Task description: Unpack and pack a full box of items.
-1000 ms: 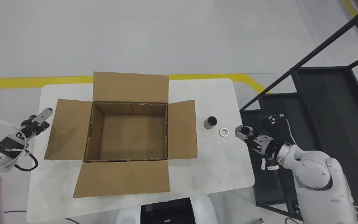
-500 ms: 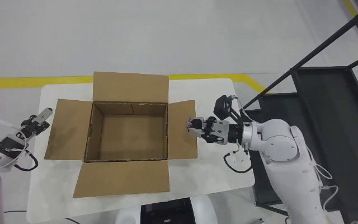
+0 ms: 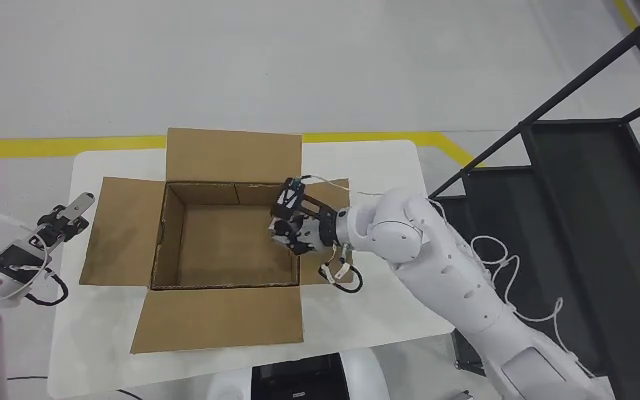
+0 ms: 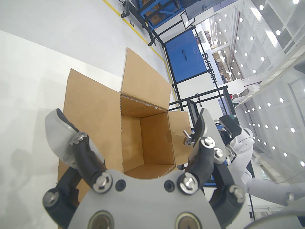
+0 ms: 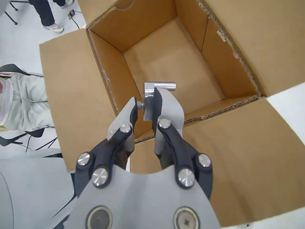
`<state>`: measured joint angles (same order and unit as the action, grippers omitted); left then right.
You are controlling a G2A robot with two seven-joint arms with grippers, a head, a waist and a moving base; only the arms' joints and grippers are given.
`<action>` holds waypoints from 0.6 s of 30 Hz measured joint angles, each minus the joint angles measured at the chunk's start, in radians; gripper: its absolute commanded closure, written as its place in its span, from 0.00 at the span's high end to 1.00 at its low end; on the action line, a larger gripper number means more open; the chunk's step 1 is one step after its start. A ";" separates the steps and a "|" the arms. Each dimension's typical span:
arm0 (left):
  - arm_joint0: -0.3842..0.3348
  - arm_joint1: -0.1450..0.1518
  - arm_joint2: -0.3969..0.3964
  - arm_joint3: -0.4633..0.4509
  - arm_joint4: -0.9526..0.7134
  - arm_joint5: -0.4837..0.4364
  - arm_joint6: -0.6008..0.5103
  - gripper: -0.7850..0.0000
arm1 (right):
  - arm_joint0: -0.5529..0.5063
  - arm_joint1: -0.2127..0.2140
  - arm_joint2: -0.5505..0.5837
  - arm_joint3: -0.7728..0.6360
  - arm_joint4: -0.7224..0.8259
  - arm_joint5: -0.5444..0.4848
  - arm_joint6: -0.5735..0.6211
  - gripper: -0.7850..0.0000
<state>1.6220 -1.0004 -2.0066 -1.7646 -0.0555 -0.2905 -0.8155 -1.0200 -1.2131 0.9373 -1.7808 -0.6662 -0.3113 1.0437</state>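
Works at a white table [image 3: 390,170] bearing a brown cardboard box [image 3: 232,193], all four flaps folded outward. Holds the right gripper [image 5: 147,114] just over the box's right wall, clamped on a small metal part [image 5: 149,101]: a silvery flat block with a short round stub and a thin pin. Hangs the left gripper [image 3: 72,208] by the table's left edge, fingers spread apart.

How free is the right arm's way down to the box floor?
Probably yes: the right gripper, shut on a metal part, hangs over the open box just inside one wall; flaps are folded out, and nothing shows between it and the floor.
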 measured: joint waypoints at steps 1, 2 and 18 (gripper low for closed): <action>0.000 0.000 0.000 0.000 0.000 0.000 0.000 1.00 | 0.013 -0.005 -0.022 0.022 -0.009 0.010 -0.009 0.00; 0.000 0.000 0.000 0.000 0.000 0.000 0.000 1.00 | 0.031 -0.012 -0.049 0.050 -0.017 0.022 -0.021 0.35; 0.000 0.000 0.000 0.000 0.000 0.000 0.000 1.00 | -0.077 0.018 0.080 0.072 0.207 -0.150 -0.116 1.00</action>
<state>1.6220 -1.0004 -2.0066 -1.7646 -0.0555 -0.2905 -0.8155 -1.0973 -1.1951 1.0172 -1.7092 -0.4593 -0.4618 0.9274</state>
